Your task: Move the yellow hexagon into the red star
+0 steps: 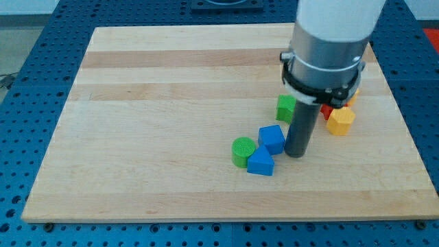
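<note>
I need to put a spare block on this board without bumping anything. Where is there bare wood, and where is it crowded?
Bare: the wooden board left of the green cylinder, and the strip along the view's bottom. Crowded: right of centre, where my tip stands beside the blue cube and blue triangular block, with the green cube, yellow hexagon and red block behind.

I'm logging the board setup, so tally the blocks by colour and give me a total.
Green: 2, a green cylinder and a green cube
Blue: 2, a blue cube and a blue triangle
Yellow: 1, the yellow hexagon
Red: 1, a red block, mostly hidden
Total: 6
</note>
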Available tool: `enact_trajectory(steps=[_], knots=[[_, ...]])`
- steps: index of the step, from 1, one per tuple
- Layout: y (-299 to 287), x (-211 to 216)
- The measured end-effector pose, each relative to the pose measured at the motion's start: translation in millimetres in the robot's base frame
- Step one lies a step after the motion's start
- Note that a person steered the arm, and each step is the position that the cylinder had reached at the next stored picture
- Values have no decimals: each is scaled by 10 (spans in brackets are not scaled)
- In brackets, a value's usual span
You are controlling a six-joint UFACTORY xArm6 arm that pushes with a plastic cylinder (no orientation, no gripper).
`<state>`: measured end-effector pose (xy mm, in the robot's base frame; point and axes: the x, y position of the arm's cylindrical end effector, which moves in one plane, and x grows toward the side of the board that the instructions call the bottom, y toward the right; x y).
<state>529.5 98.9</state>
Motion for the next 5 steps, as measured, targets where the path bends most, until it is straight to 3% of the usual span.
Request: enact_trajectory(steps=[1,3,4,5], knots=[[-13,418],[-604,591],[-859,451],[-677,95]])
